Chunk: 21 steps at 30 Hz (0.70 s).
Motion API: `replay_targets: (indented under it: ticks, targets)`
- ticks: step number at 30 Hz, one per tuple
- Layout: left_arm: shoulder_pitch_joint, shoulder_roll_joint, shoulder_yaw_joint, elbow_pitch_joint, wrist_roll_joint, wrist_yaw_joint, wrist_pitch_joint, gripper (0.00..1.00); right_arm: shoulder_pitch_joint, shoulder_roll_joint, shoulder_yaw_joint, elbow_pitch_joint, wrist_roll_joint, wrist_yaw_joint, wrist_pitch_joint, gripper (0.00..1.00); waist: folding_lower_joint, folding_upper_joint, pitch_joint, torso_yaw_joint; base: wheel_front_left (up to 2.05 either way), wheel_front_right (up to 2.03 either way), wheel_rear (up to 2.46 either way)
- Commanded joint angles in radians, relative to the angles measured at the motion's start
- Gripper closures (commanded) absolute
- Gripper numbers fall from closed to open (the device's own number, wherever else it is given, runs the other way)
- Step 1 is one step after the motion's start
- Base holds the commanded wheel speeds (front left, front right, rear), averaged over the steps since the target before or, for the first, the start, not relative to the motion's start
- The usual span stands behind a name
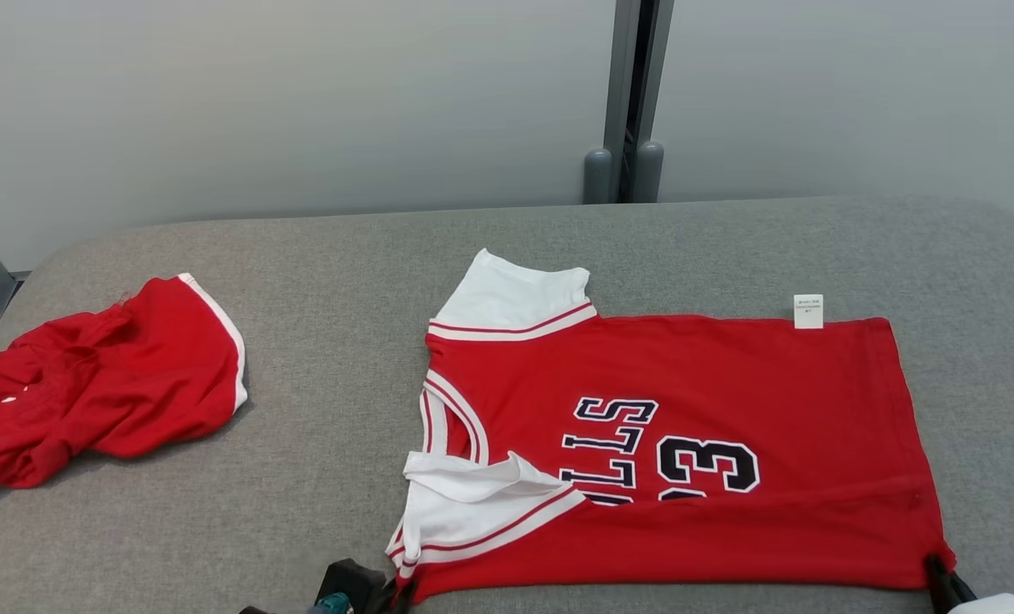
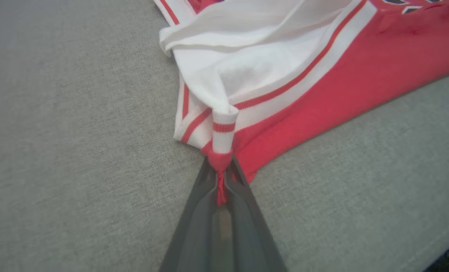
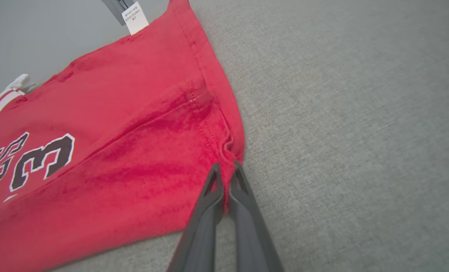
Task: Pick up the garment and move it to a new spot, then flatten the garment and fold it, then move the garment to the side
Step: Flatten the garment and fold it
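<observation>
- Head view shows the grey fabric-covered table spanning the whole width and carrying everything else. Pale wall panels stand behind its far edge.
- The garment is a red jersey with white sleeves and dark lettering and numbers. It lies spread on the right half of the table, with the collar toward the left and the hem toward the right. Its near edge runs along the bottom of the picture, and the near sleeve is flopped over onto the chest.
- A crumpled red cloth with white trim sits in a heap at the table's left end. It is well apart from the jersey, with bare table surface between them.
- A grey post rises between the wall panels, beyond the table's far edge and behind the jersey's far sleeve.
- The left gripper sits at the jersey's near sleeve-side corner. In the left wrist view its fingers are clamped together on a pinch of red fabric. A rolled striped cuff band sits just above the tips. Whether the corner is off the table cannot be told.
- The right gripper is at the near hem corner. In the right wrist view its fingers are closed on the hem edge, and the cloth puckers at the tips.
- A small white label sticks out from the jersey's far edge near the hem, over the table.
</observation>
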Motion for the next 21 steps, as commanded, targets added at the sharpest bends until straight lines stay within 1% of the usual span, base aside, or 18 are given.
replay_targets:
  ticks: [1, 4, 8, 12, 16, 17, 21]
  targets:
    - [0.039, 0.013, -0.01, -0.002, -0.004, 0.0, 0.025, 1.0, 0.02, -0.021, 0.004, -0.011, 0.012, -0.001, 0.017, 1.0, 0.0, -0.0001, -0.003, -0.002, 0.0, 0.0, 0.0]
    - [0.073, 0.014, -0.021, -0.031, -0.016, -0.009, 0.053, 1.0, 0.037, -0.033, 0.01, -0.029, 0.026, -0.001, 0.045, 1.0, 0.0, -0.0001, -0.008, -0.002, 0.0, 0.0, 0.0]
    - [0.124, 0.018, -0.037, -0.085, -0.043, -0.035, 0.115, 1.0, 0.066, -0.046, 0.03, -0.069, 0.052, 0.0, 0.098, 1.0, 0.0, -0.0001, -0.014, 0.001, 0.0, 0.0, 0.0]
    - [0.161, 0.057, -0.047, -0.167, -0.066, -0.05, 0.178, 1.0, 0.104, -0.083, 0.037, -0.125, 0.081, 0.0, 0.148, 1.0, 0.0, -0.0001, -0.018, 0.004, 0.0, 0.0, 0.0]
    - [0.183, 0.099, -0.028, -0.277, -0.087, -0.038, 0.207, 1.0, 0.132, -0.115, 0.027, -0.174, 0.093, -0.001, 0.186, 1.0, 0.0, -0.0001, -0.02, 0.008, 0.0, 0.0, 0.0]
    - [0.183, 0.099, -0.028, -0.277, -0.087, -0.038, 0.207, 1.0, 0.132, -0.115, 0.027, -0.174, 0.093, -0.001, 0.186, 1.0, 0.0, -0.0001, -0.02, 0.008, 0.0, 0.0, 0.0]
    - [0.213, 0.135, -0.023, -0.376, -0.098, -0.022, 0.253, 1.0, 0.148, -0.131, 0.01, -0.217, 0.101, -0.001, 0.21, 1.0, 0.0, -0.0001, -0.019, 0.013, 0.0, 0.0, 0.0]
